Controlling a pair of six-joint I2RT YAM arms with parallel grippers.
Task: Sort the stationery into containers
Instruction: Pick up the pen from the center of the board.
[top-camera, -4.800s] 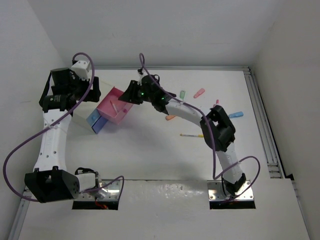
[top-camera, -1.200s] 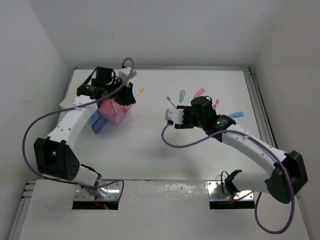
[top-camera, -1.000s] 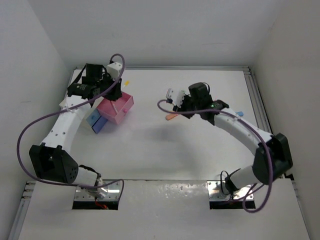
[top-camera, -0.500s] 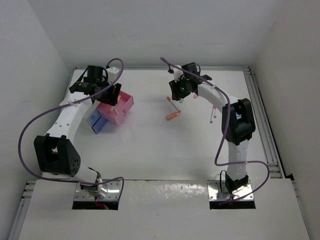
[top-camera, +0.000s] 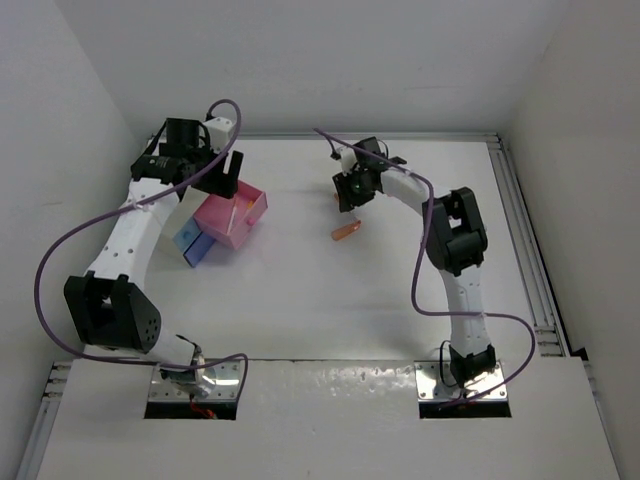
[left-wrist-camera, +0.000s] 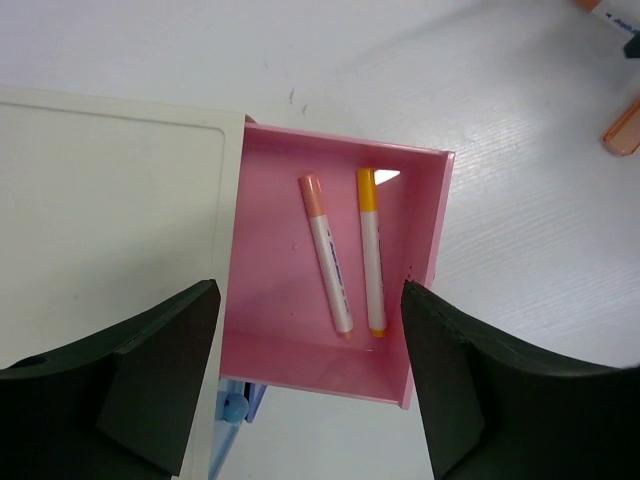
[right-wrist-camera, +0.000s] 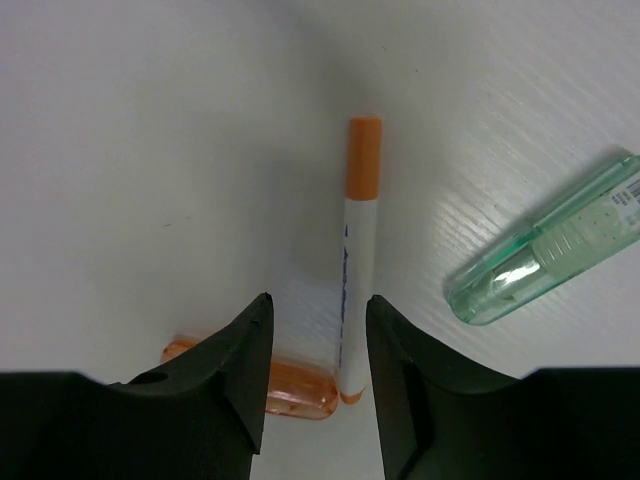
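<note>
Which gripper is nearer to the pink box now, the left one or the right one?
Left. The left gripper hangs open directly over the pink box. The right gripper is far across the table, above an orange-capped pen.

**Light:** bright, even and diffuse in all three views, falling from overhead.

**Top view:** sharp throughout. The white table (top-camera: 330, 290) is close to washed out and shows only faint, soft-edged shadows. The side walls (top-camera: 60, 120) read greyer.

**Left wrist view:** the pink box (left-wrist-camera: 432, 230) is in focus, with one small white glare patch on its floor. The fingers (left-wrist-camera: 150, 380) of the left gripper (left-wrist-camera: 310, 290) are dark and soft-edged.

**Right wrist view:** the orange-capped pen (right-wrist-camera: 357, 250) is crisp, with a diffuse grey shadow to its left. The green marker (right-wrist-camera: 545, 240) carries bright highlights. The fingers (right-wrist-camera: 225, 385) of the right gripper (right-wrist-camera: 320, 300) are blurred, featureless black.
</note>
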